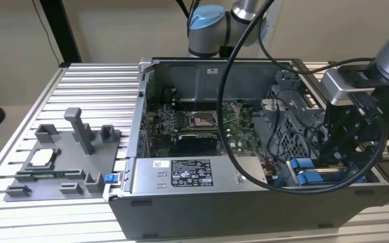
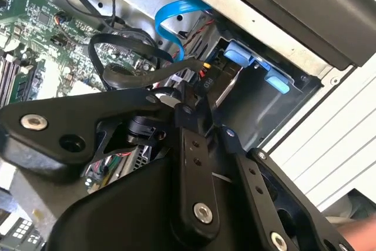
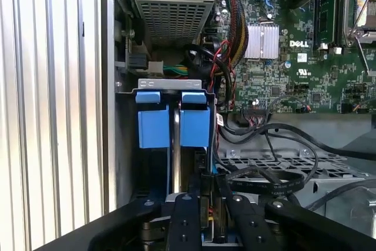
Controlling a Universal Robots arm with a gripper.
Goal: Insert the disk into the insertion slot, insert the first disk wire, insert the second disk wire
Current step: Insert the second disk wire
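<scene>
The disk sits inside the insertion slot [image 3: 169, 83], the grey metal bay at the case's corner on the exterior view's right. Its blue frame [image 3: 194, 126] shows at the bay's mouth, and its silver face [image 2: 228, 82] lies between the blue tabs [image 2: 238, 53]. My gripper [image 3: 208, 195] hangs over the disk's far end, fingers close together on a black connector with red and yellow wires, the disk wire [image 2: 191, 66]. In the exterior view the gripper [image 1: 335, 159] reaches down into the bay beside the blue pieces [image 1: 304, 163].
A light-blue flat cable [image 2: 170, 13] and a looped black cable [image 3: 264, 179] lie close to the gripper. The motherboard [image 1: 194, 126] and a labelled grey box [image 1: 191, 174] fill the case. A grey parts fixture [image 1: 66, 162] stands on the slatted table at the exterior view's left.
</scene>
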